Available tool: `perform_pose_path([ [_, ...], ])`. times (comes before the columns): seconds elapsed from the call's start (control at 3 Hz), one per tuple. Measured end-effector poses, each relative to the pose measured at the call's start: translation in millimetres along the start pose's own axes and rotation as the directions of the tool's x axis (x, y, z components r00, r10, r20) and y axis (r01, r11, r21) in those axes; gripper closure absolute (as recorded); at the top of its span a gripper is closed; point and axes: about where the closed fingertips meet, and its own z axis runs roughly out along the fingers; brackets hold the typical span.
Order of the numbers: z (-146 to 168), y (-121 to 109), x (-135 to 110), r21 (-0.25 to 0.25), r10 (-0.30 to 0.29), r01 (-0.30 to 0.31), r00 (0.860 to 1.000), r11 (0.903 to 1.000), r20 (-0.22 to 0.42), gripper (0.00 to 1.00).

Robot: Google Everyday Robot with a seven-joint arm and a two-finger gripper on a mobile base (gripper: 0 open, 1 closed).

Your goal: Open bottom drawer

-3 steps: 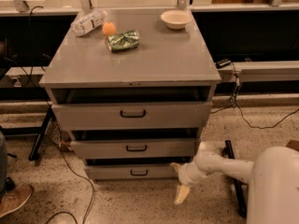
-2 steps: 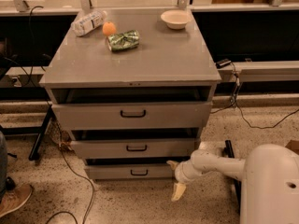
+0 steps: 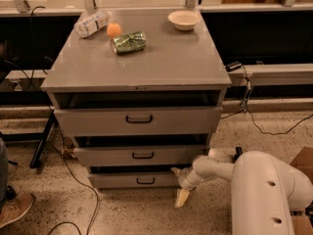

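The grey cabinet (image 3: pixel 142 67) has three drawers. The bottom drawer (image 3: pixel 117 180) is the lowest, shortest grey front, with a small black loop handle (image 3: pixel 145 180). It stands slightly out, with a dark gap above it. My gripper (image 3: pixel 179 185) is at the drawer front's right end, low near the floor, right of the handle. One pale finger (image 3: pixel 182 198) points down toward the floor. My white arm (image 3: pixel 215 168) reaches in from the right.
The middle drawer (image 3: pixel 142 155) and top drawer (image 3: pixel 139 120) sit above. On the cabinet top lie a plastic bottle (image 3: pixel 92 23), an orange (image 3: pixel 114 30), a green bag (image 3: pixel 129 41) and a bowl (image 3: pixel 184 19). Cables (image 3: pixel 73 180) trail on the floor at left. A shoe (image 3: pixel 14 209) is at far left.
My gripper and arm have moved left along the floor, closer to the bottom drawer's right end. The drawers have not visibly moved.
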Motion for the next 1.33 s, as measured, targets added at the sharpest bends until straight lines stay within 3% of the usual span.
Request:
perform_pose_path([
  [0.67, 20, -15, 24, 0.061, 0.017, -0.017, 1.0, 0.998, 0.002, 0.0],
  [1.0, 39, -22, 33, 0.044, 0.028, -0.028, 1.0, 0.9986, 0.009, 0.0],
  [1.33, 52, -26, 36, 0.024, 0.023, -0.023, 1.0, 0.9995, 0.004, 0.17],
])
